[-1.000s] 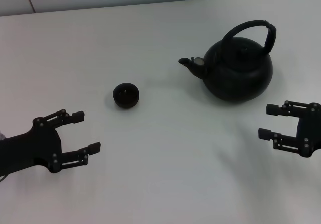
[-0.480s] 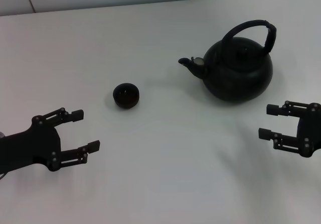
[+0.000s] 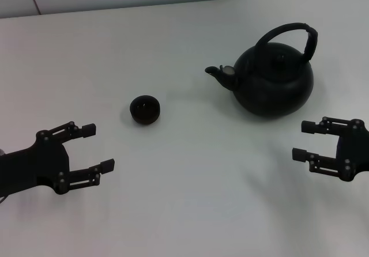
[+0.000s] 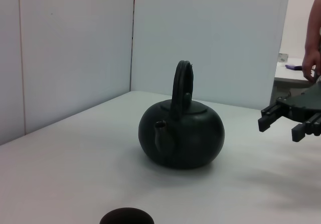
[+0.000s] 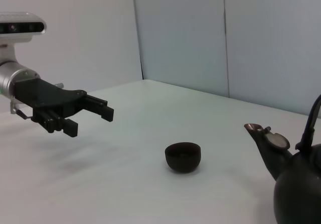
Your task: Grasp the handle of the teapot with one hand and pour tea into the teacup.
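Observation:
The glossy black teapot (image 3: 274, 83) stands on the white table (image 3: 190, 199) at the right, its spout (image 3: 220, 74) pointing left toward the small dark teacup (image 3: 145, 109). Its arched black handle (image 3: 291, 33) stands upright over the lid. My right gripper (image 3: 302, 140) is open and empty, just in front of the teapot and apart from it. My left gripper (image 3: 98, 148) is open and empty, in front of and left of the teacup. The left wrist view shows the teapot (image 4: 183, 133), handle (image 4: 181, 83), teacup rim (image 4: 126, 216) and right gripper (image 4: 280, 128). The right wrist view shows the teacup (image 5: 183, 156), teapot (image 5: 301, 194) and left gripper (image 5: 89, 121). No tea is visible.
White wall panels (image 4: 75, 48) close off the far side of the table. A person's hand (image 4: 312, 58) shows beyond the table's edge in the left wrist view. Bare table lies between the two grippers.
My right gripper has shifted slightly left and toward the front. My left gripper has barely moved. The teapot and teacup have not moved.

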Controlling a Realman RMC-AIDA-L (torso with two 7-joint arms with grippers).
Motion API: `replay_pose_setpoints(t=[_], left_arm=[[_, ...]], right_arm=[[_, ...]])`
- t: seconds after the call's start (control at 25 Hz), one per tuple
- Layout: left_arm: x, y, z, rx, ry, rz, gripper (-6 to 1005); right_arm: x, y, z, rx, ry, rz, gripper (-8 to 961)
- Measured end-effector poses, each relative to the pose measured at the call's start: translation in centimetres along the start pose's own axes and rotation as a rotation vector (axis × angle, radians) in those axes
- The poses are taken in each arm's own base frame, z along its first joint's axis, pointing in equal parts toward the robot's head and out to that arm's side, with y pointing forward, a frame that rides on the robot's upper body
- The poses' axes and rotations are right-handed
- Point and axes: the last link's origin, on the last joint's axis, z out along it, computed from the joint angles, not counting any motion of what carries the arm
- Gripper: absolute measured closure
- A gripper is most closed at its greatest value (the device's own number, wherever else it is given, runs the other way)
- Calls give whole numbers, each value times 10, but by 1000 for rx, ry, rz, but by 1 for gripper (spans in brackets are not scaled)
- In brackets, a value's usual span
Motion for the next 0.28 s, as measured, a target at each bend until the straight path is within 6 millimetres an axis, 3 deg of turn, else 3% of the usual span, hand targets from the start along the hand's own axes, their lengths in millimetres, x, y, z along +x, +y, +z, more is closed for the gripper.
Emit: replay_pose_setpoints(t=[0.28], left_arm=[[0,0,0,-2,1,1,156]], right_arm=[[0,1,3,-14,1,5,320]])
